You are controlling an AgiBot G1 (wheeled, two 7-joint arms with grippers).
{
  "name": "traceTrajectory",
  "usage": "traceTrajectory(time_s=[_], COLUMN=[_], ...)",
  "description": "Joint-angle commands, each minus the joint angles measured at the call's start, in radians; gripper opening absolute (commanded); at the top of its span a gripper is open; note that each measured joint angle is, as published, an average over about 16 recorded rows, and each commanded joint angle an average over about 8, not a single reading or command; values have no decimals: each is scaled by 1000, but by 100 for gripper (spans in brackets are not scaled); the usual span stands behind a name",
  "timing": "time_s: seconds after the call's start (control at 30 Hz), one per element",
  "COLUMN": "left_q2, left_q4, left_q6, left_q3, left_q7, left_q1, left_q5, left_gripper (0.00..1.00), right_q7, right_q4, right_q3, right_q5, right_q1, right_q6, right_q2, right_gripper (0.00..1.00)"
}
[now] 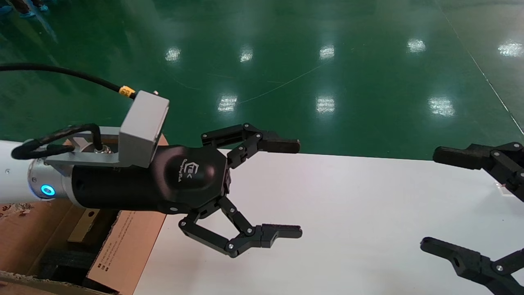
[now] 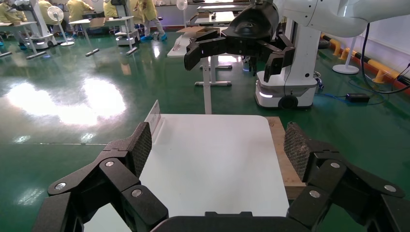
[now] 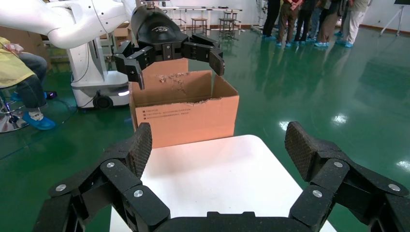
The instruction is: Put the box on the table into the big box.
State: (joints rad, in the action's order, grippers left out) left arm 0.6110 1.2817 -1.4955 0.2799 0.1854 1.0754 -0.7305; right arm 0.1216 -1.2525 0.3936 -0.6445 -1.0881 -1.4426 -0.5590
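The box is on the table by my right gripper. The white table point(image 1: 348, 213) is bare under the left gripper. My left gripper point(image 1: 295, 188) hovers open and empty above the table's left part, its wrist over the big box point(image 1: 127, 241), a brown carton with black print standing against the table's left end. The right wrist view shows the big box point(image 3: 186, 118) with ragged flaps up and the left gripper point(image 3: 169, 50) above it. My right gripper point(image 1: 432, 200) stands open and empty over the table's right end. It shows again in the left wrist view, the right gripper point(image 2: 232, 53) held well above the table.
Black foam point(image 1: 65, 258) lines the inside of the big box. A wooden board point(image 2: 283, 154) lies beside one long edge of the table point(image 2: 212, 159). Green floor point(image 1: 327, 82) surrounds the table. People and other tables stand far off.
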Motion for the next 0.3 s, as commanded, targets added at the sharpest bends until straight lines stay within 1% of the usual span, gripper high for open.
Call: traceTrajectory(time_s=[0.03, 0.3], left_q2=[0, 1], left_q4=[-1, -3], left_q6=[0, 0], left_q3=[0, 1], left_q7=[0, -1], left_q1=[0, 1], left_q5=[0, -1], left_gripper=[100, 100], right_q7=[0, 0], right_q4=[0, 0], right_q3=[0, 0], right_q5=[0, 0], right_q1=[0, 0], right_q6=[0, 0], right_q2=[0, 0], right_gripper=[100, 100])
